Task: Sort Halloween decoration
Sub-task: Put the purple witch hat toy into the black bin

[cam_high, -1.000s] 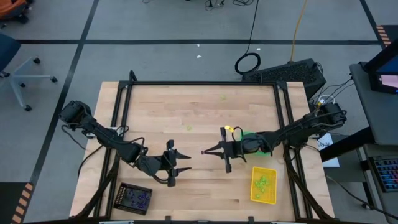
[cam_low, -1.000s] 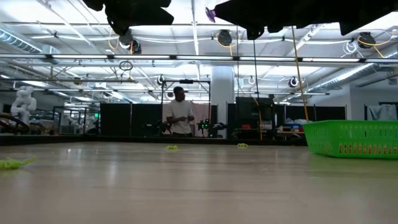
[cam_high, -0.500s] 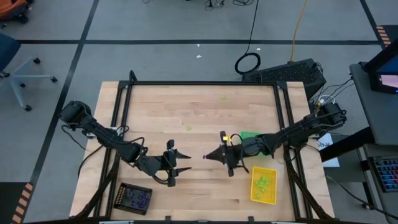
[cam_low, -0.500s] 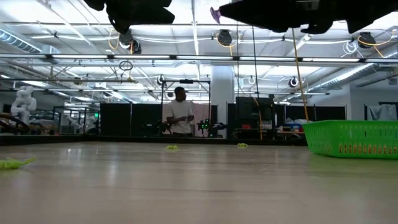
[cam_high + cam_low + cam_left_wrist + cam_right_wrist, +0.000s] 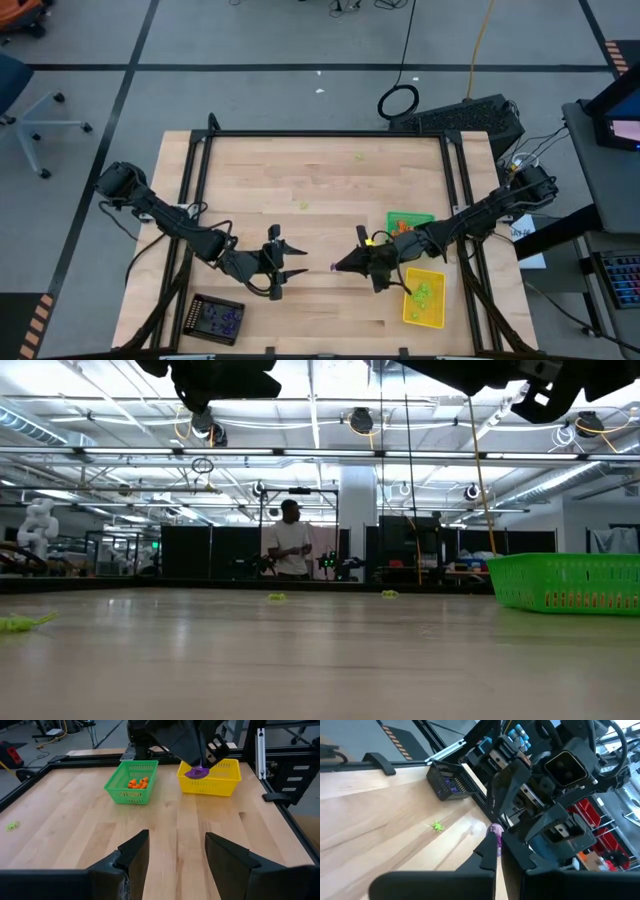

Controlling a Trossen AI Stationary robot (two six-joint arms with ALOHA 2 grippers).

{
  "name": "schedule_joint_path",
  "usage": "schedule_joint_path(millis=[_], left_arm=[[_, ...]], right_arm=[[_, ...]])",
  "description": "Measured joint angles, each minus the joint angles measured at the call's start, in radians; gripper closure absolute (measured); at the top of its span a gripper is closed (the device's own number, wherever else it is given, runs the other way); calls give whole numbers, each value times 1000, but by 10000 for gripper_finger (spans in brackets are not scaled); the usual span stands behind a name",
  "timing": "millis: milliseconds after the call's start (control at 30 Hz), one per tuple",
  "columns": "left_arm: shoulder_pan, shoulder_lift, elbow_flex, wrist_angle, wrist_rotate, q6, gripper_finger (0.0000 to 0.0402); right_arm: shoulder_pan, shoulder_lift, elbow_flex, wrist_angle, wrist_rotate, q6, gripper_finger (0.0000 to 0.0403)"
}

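Observation:
My right gripper (image 5: pixel 336 267) hovers over the table's middle, shut on a tiny purple trinket (image 5: pixel 198 771) of the Halloween decoration. My left gripper (image 5: pixel 297 261) faces it from the left, open, with nothing between its fingers. Lime trinkets lie loose on the wood, two toward the far side (image 5: pixel 304 206) (image 5: pixel 360 156). The green tray (image 5: pixel 131 790) holds orange trinkets, the yellow tray (image 5: pixel 423 297) holds lime ones, and the black tray (image 5: pixel 451 781) holds purple ones. My right gripper pinches the purple trinket (image 5: pixel 495 830) between the free ends of its two fingers. The fingers lie about level and point toward the table's left. The trinket is lifted clear of the table.
The green tray (image 5: pixel 410 222) and the yellow tray stand at the right, and the black tray (image 5: pixel 217 318) sits at the near left corner. A black frame (image 5: pixel 330 134) runs round the table. A person (image 5: pixel 290 545) stands far behind the table. Bare wood lies between the arms.
My right gripper has gone toward the table's near edge, swinging off the green tray, and has rolled about its own axis. It has stayed shut on the purple trinket, which has kept clear of the table.

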Motion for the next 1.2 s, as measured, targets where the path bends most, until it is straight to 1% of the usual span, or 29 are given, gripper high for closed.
schedule_joint_path(millis=[267,367,533,800,1000,1200], left_arm=[[0,0,0,0,0,1,210],[0,0,0,5,0,27,210],[1,0,0,8,0,34,210],[1,0,0,17,0,56,210],[1,0,0,20,0,53,210],[0,0,0,28,0,59,210]], right_arm=[[-2,0,0,-6,4,-5,403],[-1,0,0,-7,4,8,403],[-2,0,0,-8,35,19,403],[-2,0,0,-8,21,97,403],[-7,0,0,-8,21,203,403],[-26,0,0,-8,21,377,403]])
